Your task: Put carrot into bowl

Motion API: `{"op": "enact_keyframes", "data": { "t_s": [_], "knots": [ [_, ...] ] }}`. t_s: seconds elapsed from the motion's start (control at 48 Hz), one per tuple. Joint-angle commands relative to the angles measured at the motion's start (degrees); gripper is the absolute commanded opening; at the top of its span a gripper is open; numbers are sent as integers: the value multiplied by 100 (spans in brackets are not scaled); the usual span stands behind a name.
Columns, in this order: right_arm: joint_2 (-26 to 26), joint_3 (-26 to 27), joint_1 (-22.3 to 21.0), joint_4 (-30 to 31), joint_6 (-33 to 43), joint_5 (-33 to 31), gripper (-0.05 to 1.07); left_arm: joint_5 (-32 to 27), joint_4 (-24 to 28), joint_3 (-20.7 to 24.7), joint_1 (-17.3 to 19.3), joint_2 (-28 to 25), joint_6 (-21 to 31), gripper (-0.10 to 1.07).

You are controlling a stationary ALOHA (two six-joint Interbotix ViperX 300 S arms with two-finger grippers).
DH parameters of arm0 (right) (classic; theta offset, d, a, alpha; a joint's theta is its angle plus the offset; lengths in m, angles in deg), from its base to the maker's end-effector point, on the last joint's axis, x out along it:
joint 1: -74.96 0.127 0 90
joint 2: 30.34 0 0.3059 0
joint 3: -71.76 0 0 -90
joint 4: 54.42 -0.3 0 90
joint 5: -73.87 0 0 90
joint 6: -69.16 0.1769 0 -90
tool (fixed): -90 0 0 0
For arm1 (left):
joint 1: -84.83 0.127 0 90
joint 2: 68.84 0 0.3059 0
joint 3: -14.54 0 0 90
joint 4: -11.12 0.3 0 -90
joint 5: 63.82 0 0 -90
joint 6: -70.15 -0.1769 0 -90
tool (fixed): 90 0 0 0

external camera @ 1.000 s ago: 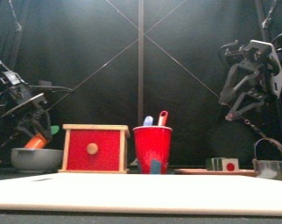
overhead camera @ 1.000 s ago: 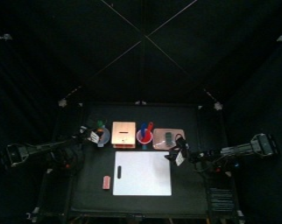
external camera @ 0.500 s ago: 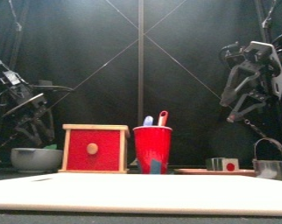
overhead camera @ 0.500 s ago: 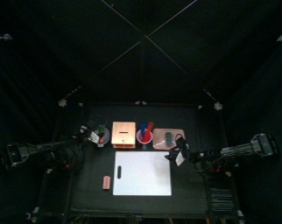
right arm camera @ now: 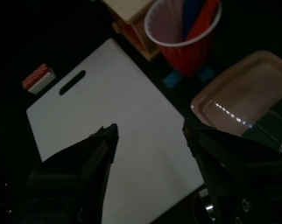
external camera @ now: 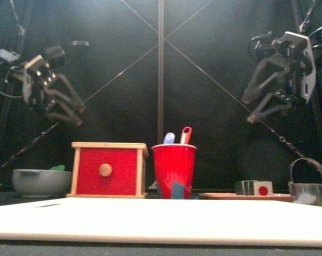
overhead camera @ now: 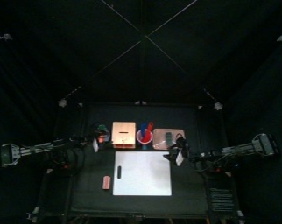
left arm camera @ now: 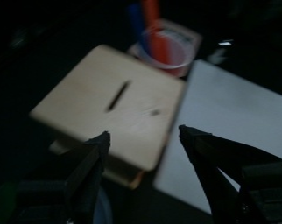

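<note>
Grey-blue bowl (external camera: 41, 181) sits at the left of the bench, and a bit of green peeks over its rim, so the carrot looks inside. The left tool (external camera: 54, 92) is wide and empty, up high. Lift away slowly, without bumping the wooden box (external camera: 109, 169). The right tool (external camera: 273, 85) hangs wide too.

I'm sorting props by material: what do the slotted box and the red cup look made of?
The slotted box looks like pale unfinished wood or plywood: matt tan top with a cut slot; its front is painted red. The red cup looks like thin glossy plastic, with a rolled rim and whitish inside, though the pictures cannot settle it.
</note>
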Motion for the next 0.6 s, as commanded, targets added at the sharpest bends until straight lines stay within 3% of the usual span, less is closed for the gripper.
{"op": "enact_keyframes", "data": {
  "t_s": [0.0, 0.208, 0.583],
  "knots": [
    [114, 193, 158, 316, 9, 53, 93, 650, 9, 167, -255, 26, -237, 96],
    [202, 264, 413, 861, 18, 97, 93, 1318, -272, 229, -633, 26, -967, 96],
    [193, 237, 413, 888, 18, 141, 93, 1380, -1837, 501, -1450, -123, -2426, 95]
  ]
}}
